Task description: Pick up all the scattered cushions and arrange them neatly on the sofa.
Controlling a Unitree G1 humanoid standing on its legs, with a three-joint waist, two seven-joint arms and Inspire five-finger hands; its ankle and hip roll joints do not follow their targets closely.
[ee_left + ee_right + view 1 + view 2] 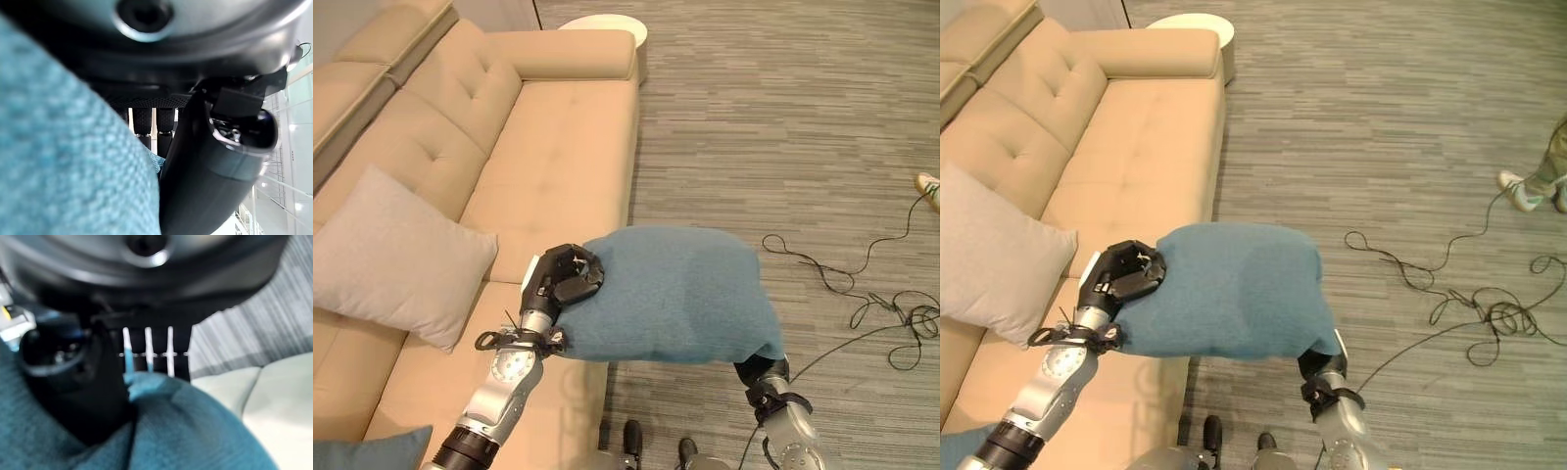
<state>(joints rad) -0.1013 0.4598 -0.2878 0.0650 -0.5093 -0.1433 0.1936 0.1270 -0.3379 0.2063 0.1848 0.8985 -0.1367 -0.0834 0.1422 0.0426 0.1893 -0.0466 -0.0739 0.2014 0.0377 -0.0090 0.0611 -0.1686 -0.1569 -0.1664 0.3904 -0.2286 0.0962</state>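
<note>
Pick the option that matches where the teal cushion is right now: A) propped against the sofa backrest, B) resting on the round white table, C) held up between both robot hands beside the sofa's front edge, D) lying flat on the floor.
C: the teal cushion is held up between the left hand and the right hand, over the front edge of the sofa and the floor.

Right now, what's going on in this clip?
The robot holds a teal cushion between both hands over the front edge of the sofa. The left hand grips its left end and the right hand its right end. A grey cushion already leans on the sofa back, and another teal cushion's corner shows at the near end.
</note>
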